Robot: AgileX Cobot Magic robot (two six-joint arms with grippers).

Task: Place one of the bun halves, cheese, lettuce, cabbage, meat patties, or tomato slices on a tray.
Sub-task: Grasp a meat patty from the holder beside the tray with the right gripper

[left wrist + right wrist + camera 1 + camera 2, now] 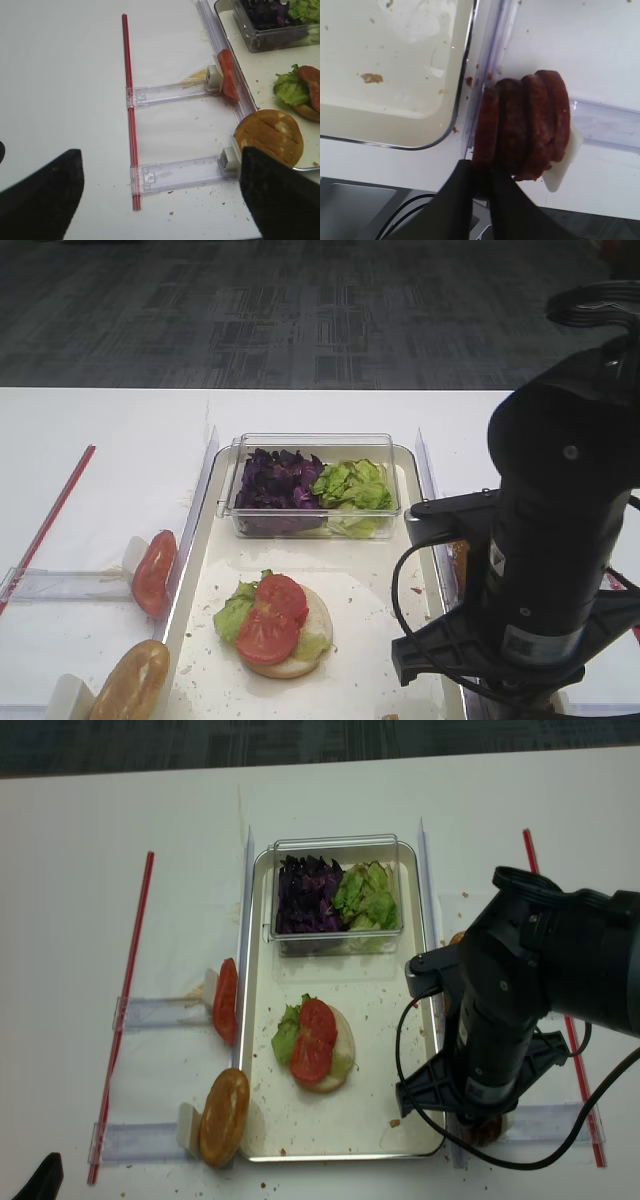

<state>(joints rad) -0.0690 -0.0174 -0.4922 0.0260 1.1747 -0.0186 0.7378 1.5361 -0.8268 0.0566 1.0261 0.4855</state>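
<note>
In the right wrist view my right gripper [482, 175] is shut on the leftmost of several dark meat patties [525, 125], which stand on edge in a clear rack beside the tray [395, 60]. On the tray lies a bun half [300, 640] topped with lettuce [232, 615] and two tomato slices [272, 618]. A clear tub holds purple cabbage [278, 480] and more lettuce [355, 485]. My left gripper [160, 200] hangs open and empty over the table, left of a bun half [269, 136] and a tomato slice [228, 74] in their racks. Cheese is out of view.
The right arm [520, 1010] stands over the tray's right rim and hides most of the patty rack. Clear racks [175, 172] lie left of the tray, crossed by a red strip [129, 100]. Another red strip [530, 855] runs at the right. Crumbs dot the tray floor.
</note>
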